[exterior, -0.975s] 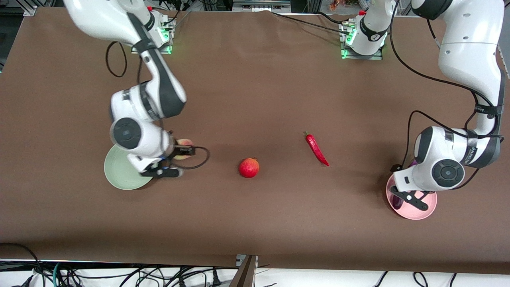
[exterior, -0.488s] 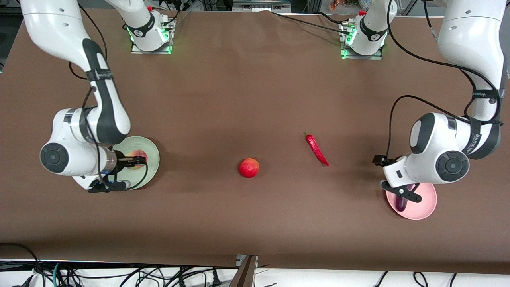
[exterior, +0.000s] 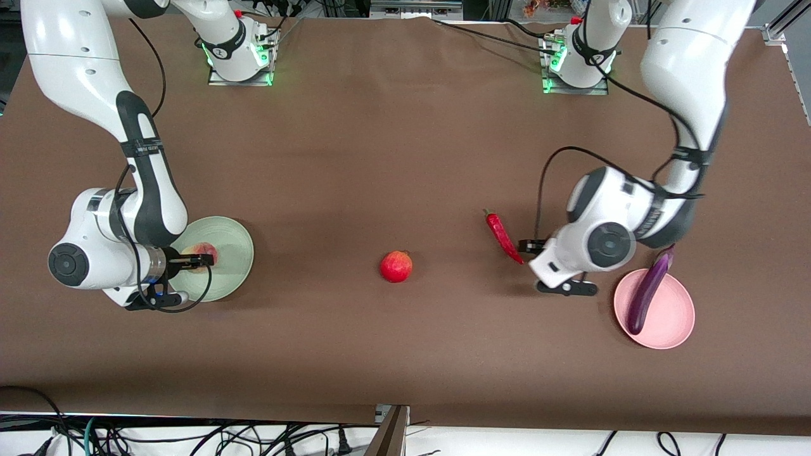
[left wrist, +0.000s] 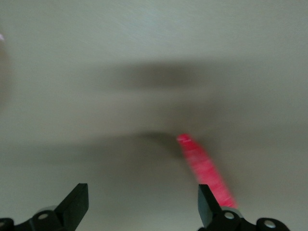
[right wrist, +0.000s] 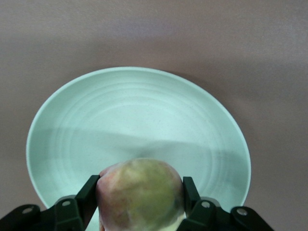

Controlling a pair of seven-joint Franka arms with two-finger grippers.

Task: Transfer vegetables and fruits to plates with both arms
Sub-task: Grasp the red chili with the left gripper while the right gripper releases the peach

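meanwhile right gripper (right wrist: pixel 139 199) holds peach (right wrist: pixel 140 192) over green plate (right wrist: pixel 72 125)

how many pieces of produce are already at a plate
2. The eggplant lies on the pink plate; the peach, gripped by the right gripper, is over the green plate. Nothing looks hidden.

Matt brown cloth-like surface (exterior: pixel 393 152), matt green plate (right wrist: pixel 139 125) ringed with fine ridges, matt pink plate (exterior: pixel 671 316), glossy purple eggplant (exterior: pixel 646 292), shiny red chili (exterior: pixel 504 237), dull-skinned peach (right wrist: pixel 140 195)
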